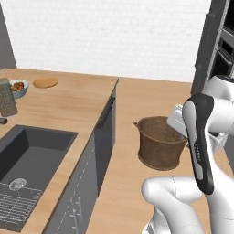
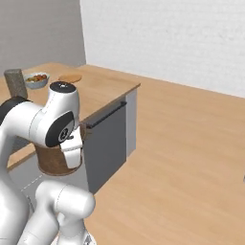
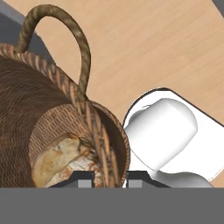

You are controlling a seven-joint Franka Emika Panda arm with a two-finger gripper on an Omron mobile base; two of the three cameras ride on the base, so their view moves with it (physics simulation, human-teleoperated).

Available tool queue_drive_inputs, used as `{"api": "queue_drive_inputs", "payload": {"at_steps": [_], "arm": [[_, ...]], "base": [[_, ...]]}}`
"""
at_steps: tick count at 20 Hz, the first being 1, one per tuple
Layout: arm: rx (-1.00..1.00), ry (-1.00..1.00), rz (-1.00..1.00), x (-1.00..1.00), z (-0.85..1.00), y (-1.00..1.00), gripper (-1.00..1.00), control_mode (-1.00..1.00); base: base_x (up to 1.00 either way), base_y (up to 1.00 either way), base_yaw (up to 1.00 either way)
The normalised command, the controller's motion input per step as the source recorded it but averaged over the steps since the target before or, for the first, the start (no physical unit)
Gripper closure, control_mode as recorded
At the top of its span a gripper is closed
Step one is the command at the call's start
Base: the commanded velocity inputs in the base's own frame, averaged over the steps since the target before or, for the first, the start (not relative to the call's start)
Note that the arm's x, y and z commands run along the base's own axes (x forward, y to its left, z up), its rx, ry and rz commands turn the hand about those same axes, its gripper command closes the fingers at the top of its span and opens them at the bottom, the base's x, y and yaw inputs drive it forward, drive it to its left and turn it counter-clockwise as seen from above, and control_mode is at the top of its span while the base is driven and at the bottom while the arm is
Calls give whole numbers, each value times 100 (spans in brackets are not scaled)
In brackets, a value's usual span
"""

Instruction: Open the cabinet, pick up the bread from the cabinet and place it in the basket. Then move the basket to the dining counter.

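The dark brown woven basket [image 1: 159, 142] is beside the dining counter [image 1: 68, 103], over the wooden floor. In the right base view the basket [image 2: 50, 161] is mostly hidden behind my arm. My gripper [image 3: 110, 177] is shut on the basket's rim wall [image 3: 98, 131], with one fingertip inside and one outside. A side handle [image 3: 81, 41] arches up just beyond the grip. The golden-brown bread [image 3: 61, 155] lies on the basket's bottom. The cabinet is under the counter.
A dark inset sink [image 1: 29, 157] with a wire rack is set into the counter. At the counter's far end are a pale blue fruit bowl [image 1: 18, 87], a flat brown disc [image 1: 45, 82] and a grey block [image 1: 7, 97]. A dark tall unit [image 1: 208, 45] stands at right.
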Motion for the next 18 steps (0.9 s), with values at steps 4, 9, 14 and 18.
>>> {"api": "queue_drive_inputs", "payload": {"at_steps": [4,9,14,18], "arm": [[0,0,0,0,0,0,100,100],[0,0,0,0,0,0,100,100],[0,0,0,0,0,0,100,100],[0,0,0,0,0,0,100,100]], "base": [[100,0,25],[100,0,39],[100,-15,49],[100,-30,48]]}}
